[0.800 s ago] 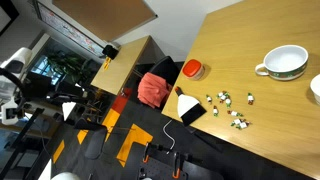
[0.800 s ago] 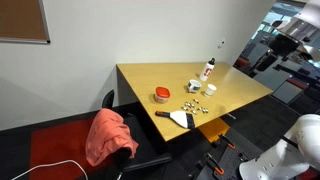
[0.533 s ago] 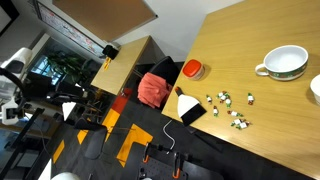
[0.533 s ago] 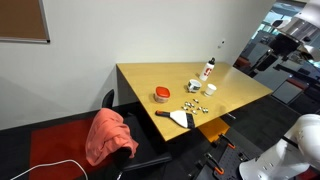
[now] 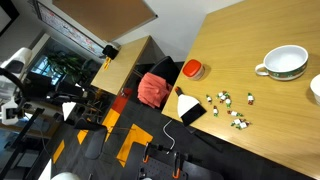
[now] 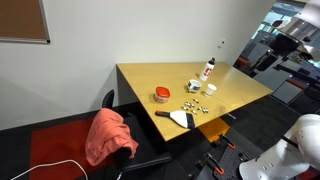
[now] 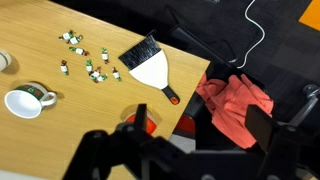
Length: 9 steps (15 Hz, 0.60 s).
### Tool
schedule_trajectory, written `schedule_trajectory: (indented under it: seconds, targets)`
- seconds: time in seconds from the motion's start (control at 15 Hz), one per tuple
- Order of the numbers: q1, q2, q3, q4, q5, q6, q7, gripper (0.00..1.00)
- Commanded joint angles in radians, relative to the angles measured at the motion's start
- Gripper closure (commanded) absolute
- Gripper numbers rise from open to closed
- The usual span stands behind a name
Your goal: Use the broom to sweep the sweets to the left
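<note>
Looking down the wrist view, the claw (image 7: pixel 200 128) hangs spread and empty, seemingly well above the surface (image 7: pixel 100 105). The broom (image 7: pixel 150 68) lies ahead and a bit left of it, long axis on a diagonal: handle end nearest, bristles pointing away at the sweets (image 7: pixel 85 62) just beyond. Fingertips are dark and blurry, and I can't pick the claw out in either exterior view.
</note>
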Motion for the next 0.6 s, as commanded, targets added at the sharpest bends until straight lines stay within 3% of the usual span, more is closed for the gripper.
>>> schedule_trajectory:
  seconds: [0.0, 0.27, 0.53]
  targets:
    - [-0.001, 0.001, 0.001, 0.002, 0.001, -0.001, 0.0, 0.0]
    - [0.026, 0.033, -0.002, 0.01, 0.004, 0.007, -0.034, 0.0]
    - [0.102, 0.124, -0.028, 0.016, -0.001, 0.036, -0.19, 0.0]
